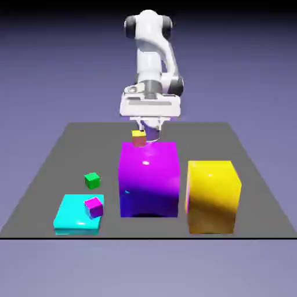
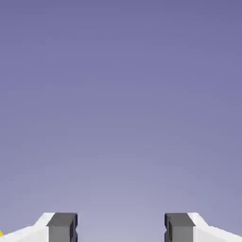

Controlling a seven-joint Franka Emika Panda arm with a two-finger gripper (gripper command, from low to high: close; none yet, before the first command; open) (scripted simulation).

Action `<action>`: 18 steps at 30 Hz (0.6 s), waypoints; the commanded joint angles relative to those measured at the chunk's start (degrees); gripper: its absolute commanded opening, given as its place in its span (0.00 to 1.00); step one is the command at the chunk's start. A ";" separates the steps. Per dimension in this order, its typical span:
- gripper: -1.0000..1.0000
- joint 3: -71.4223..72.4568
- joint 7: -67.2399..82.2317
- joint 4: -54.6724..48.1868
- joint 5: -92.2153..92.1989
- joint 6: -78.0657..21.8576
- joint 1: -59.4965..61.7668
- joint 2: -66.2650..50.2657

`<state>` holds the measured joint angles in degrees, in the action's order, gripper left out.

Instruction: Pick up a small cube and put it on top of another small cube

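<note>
Hand view: gripper (image 2: pixel 121 228) stands open, only blue-violet backdrop between its grey fingertips (image 2: pixel 62 227).
Tiny bright green cube (image 1: pixel 92 180) sits on the grey table (image 1: pixel 52 162), left of the big purple block (image 1: pixel 148 180).

The white robot arm (image 1: pixel 152 52) hangs upright, its gripper (image 2: pixel 121 228) with grey-tipped fingers (image 2: pixel 62 227) spread wide, nothing between them.

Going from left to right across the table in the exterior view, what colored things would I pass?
Cyan flat block, tiny green cube, tiny magenta cube resting on the cyan block, big purple block, big yellow block. The green and magenta cubes nearly share a column.
</note>
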<state>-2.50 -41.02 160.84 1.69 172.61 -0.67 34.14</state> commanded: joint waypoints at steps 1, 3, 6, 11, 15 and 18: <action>0.50 -2.08 1.19 -0.13 1.40 -1.16 0.01 1.23; 0.50 -6.23 3.57 -0.39 4.20 -3.48 0.04 3.68; 0.50 -12.46 7.14 -0.79 8.40 -6.96 0.09 7.36; 0.50 -22.84 13.09 -1.44 15.40 -12.76 0.16 13.50; 0.50 -31.15 17.85 -1.97 20.99 -17.39 0.22 18.40; 0.50 -37.38 21.42 -2.36 25.19 -20.87 0.26 22.08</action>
<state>-39.88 -19.60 158.48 26.88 151.74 -0.41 56.22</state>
